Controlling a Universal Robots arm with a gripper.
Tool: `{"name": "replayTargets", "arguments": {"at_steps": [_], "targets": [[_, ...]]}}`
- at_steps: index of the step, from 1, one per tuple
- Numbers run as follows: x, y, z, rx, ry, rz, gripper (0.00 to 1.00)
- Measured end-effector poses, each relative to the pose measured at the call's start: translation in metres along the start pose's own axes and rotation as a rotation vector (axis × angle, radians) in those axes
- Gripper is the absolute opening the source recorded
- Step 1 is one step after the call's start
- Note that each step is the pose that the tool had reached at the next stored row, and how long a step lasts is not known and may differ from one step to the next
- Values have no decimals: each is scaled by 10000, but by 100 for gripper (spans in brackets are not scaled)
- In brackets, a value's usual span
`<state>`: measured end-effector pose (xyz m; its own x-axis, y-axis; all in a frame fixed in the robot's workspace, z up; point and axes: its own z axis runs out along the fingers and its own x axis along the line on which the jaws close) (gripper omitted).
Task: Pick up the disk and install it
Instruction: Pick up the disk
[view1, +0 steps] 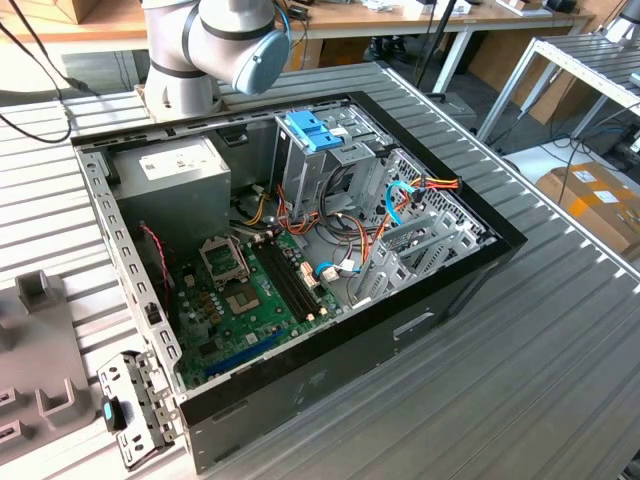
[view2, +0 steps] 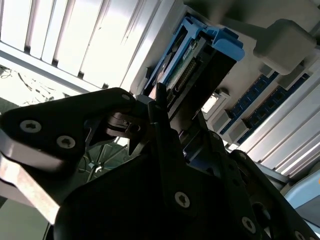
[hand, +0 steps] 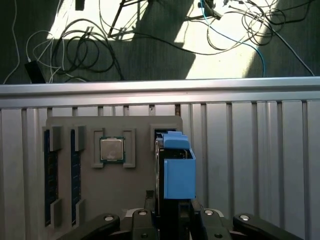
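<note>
- First wrist view: gripper (hand: 171, 206) is clamped on the disk (hand: 176, 167), with a finger on each broad face at the near end.
- The disk stands on its thin edge. Its long axis runs straight out from the fingers, across the grey tray (hand: 140, 180) toward the edge rail (hand: 160, 90) of the slatted table (hand: 260, 165).
- The light-blue carrier frame (hand: 179, 175) covers the edge facing the camera and caps the far end, and that capped end points away from the gripper.
- The far end sits over a recess in the tray. Cannot tell whether the disk is lifted clear or touching it.
- Neighbours on the tray: the processor chip (hand: 112, 149) sits in its own pocket just beside the disk, and the memory sticks (hand: 50, 175) lie past the chip, well apart from the disk.
- Loose cables (hand: 75, 50) lie on the floor beyond the rail.
- Second wrist view adds the close-in side: the disk's dark body (view2: 207, 85) runs out between the black fingers (view2: 156, 107), and a row of connector pins (view2: 186, 75) sits just beside the blue frame.
- Exterior view adds the rest of the bench: the arm (view1: 220, 40) is at the back and the open computer case (view1: 300, 395) sits on the slats. Inside the case are the grey drive cage (view1: 300, 175), topped by a blue latch (view1: 313, 130), the motherboard (view1: 250, 300) and the power supply (view1: 170, 175).
</note>
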<state>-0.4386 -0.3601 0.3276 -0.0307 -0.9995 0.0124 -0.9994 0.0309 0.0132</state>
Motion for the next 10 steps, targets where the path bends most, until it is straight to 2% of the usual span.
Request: {"name": "replayTargets", "arguments": {"at_steps": [10], "targets": [[3, 3, -258, -1, 0, 0, 35]]}}
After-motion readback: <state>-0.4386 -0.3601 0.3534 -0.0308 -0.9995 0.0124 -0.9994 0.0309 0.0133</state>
